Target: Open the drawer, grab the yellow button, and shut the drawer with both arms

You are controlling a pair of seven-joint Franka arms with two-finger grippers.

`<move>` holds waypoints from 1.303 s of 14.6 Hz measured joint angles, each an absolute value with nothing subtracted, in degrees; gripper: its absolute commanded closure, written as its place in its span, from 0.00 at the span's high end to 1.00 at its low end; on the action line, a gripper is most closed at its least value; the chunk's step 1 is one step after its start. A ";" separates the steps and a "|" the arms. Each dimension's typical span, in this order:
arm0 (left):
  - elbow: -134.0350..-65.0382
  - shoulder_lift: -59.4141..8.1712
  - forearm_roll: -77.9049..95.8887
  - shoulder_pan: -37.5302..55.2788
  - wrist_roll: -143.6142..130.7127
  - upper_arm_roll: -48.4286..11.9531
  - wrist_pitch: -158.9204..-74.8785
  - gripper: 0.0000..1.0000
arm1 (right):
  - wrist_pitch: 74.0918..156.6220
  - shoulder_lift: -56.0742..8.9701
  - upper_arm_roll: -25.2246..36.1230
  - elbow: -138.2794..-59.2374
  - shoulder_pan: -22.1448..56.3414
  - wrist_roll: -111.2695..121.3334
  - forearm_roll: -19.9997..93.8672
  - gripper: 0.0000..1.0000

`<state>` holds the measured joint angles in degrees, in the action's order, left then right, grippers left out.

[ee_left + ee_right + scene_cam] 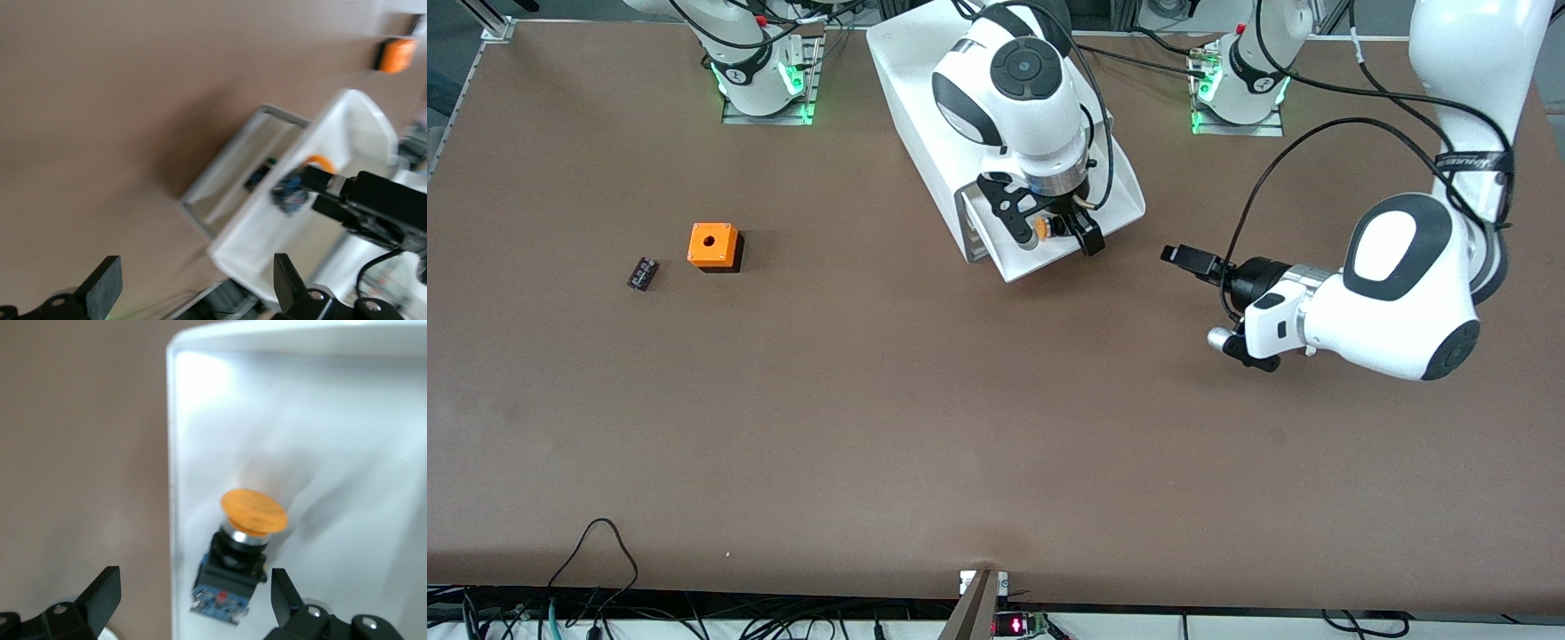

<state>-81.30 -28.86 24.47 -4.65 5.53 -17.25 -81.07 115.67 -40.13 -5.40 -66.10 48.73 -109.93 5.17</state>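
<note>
Both grippers' jaws spread: right gripper (1060, 233) over button (243, 547), left gripper (1209, 307) beside drawer (996, 240).

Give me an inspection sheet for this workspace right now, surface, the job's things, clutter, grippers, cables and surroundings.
Surface: brown table, bare across the part nearest the front camera.
Job's things: white drawer unit between the two bases, its drawer pulled open; button with orange cap lying in the drawer.
Clutter: orange cube with a hole and small black piece beside it, toward the right arm's end.
Grippers: right gripper open over the drawer, fingers either side of the button, not closed on it. Left gripper open, holding nothing, above the table beside the drawer front.
Cables: black cable looping over the table edge nearest the camera.
Surroundings: green lights at both arm bases.
</note>
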 measured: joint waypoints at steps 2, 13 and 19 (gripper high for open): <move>-79.93 -27.20 16.39 -3.04 5.11 -17.36 -81.11 1.00 | 115.67 -40.20 -5.36 -67.38 48.88 -109.95 5.14 0.96; -74.61 -25.89 -6.63 3.26 -1.51 -16.80 -89.10 1.00 | 113.83 -39.40 -5.17 -67.47 48.97 -109.95 5.16 0.00; -78.33 -26.66 -5.47 3.19 -15.47 -16.87 -94.85 0.99 | 108.96 -36.42 -4.12 -62.76 47.17 -107.71 5.15 0.00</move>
